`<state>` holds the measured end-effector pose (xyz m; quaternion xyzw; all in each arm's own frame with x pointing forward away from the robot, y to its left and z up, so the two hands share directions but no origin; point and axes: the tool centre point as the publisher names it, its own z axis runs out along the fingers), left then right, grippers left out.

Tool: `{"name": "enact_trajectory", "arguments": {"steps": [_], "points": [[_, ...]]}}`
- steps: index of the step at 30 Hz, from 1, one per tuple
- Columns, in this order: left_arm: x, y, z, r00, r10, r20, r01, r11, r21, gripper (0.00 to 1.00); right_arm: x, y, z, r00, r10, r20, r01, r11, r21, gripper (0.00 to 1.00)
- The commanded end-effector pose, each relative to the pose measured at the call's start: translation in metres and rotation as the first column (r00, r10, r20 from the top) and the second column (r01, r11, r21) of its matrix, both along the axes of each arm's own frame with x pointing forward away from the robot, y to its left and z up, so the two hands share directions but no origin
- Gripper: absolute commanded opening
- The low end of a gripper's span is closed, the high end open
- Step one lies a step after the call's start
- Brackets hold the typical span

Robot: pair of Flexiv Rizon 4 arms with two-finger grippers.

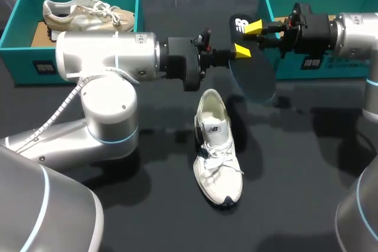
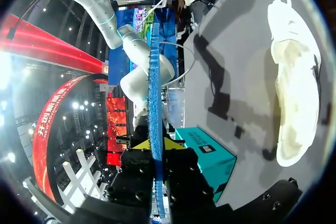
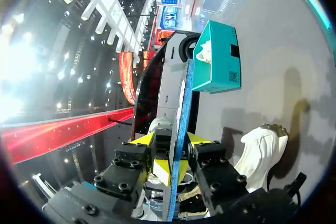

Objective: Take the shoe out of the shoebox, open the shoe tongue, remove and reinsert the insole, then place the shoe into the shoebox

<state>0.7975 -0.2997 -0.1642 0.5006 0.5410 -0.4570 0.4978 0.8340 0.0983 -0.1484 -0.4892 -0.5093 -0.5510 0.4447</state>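
Note:
A white sneaker [image 1: 217, 157] lies on the dark table near the middle, toe toward me, its opening showing; it also lies off to one side of each gripper in the wrist views [image 2: 294, 77] [image 3: 260, 156]. The dark insole [image 1: 254, 78] hangs in the air above the table between the two boxes. My left gripper [image 1: 241, 52] [image 2: 154, 142] is shut on the insole's edge [image 2: 154, 103]. My right gripper [image 1: 255, 33] [image 3: 170, 142] sits at the insole's heel end, open, with the insole [image 3: 181, 108] standing edge-on between its fingers.
A teal shoebox [image 1: 18, 28] at the back left holds a second pale shoe [image 1: 82, 15]; it shows ahead of the right gripper [image 3: 218, 56]. Another teal shoebox [image 1: 277, 4] [image 2: 210, 156] stands at the back right, behind my right arm.

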Motion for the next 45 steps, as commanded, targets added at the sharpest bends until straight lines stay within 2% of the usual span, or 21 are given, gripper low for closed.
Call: {"name": "enact_trajectory", "arguments": {"steps": [1,8,10,12,14,17,18,31,34,36,37,42,45], "points": [[-0.007,0.029,0.005,1.0,0.009,-0.017,-0.008,1.0,0.015,0.0,-0.02,-0.015,0.004,0.999,-0.032,0.02,0.032,0.999,0.008,1.0],[-0.015,0.06,0.005,0.996,0.038,-0.085,-0.035,0.999,0.036,0.0,-0.038,-0.032,0.005,0.997,-0.04,0.059,0.041,0.999,-0.006,1.0],[-0.017,0.067,0.004,0.99,0.044,-0.134,-0.041,0.999,0.031,0.0,-0.043,-0.038,0.004,0.997,-0.037,0.068,0.038,0.999,-0.016,1.0],[-0.018,0.077,0.006,0.969,0.039,-0.246,-0.037,0.999,0.015,0.0,-0.047,-0.041,0.007,0.996,-0.036,0.077,0.038,0.999,-0.023,1.0],[-0.015,0.086,0.006,0.904,0.025,-0.426,-0.03,1.0,-0.007,0.0,-0.047,-0.041,0.007,0.996,-0.036,0.077,0.038,0.999,-0.023,1.0],[-0.013,0.093,0.006,0.738,-0.011,-0.675,-0.002,1.0,-0.019,0.0,-0.047,-0.041,0.007,0.996,-0.036,0.077,0.038,0.999,-0.023,1.0],[-0.014,0.094,0.005,0.694,-0.001,-0.72,0.006,1.0,0.004,0.0,-0.047,-0.041,0.007,0.996,-0.036,0.077,0.038,0.999,-0.023,1.0],[-0.014,0.094,0.005,0.694,-0.001,-0.72,0.006,1.0,0.004,0.0,-0.047,-0.041,0.007,0.996,-0.036,0.077,0.038,0.999,-0.023,1.0],[-0.019,0.087,0.007,0.582,0.035,-0.813,0.002,0.999,0.044,0.0,-0.047,-0.041,0.007,0.996,-0.036,0.077,0.038,0.999,-0.023,1.0],[-0.023,0.083,0.015,0.468,0.048,-0.882,-0.017,0.999,0.045,0.0,-0.047,-0.041,0.007,0.996,-0.036,0.077,0.038,0.999,-0.023,1.0],[-0.025,0.083,0.019,0.44,0.036,-0.897,-0.008,0.999,0.036,0.0,-0.047,-0.041,0.007,0.996,-0.036,0.077,0.038,0.999,-0.023,1.0],[-0.031,0.085,0.027,0.126,0.042,-0.991,-0.015,0.999,0.04,0.0,-0.047,-0.041,0.007,0.996,-0.036,0.077,0.038,0.999,-0.023,1.0],[-0.034,0.084,0.031,-0.149,0.044,-0.988,-0.065,0.996,0.054,0.0,-0.047,-0.041,0.007,0.996,-0.036,0.077,0.038,0.999,-0.023,1.0]]}}
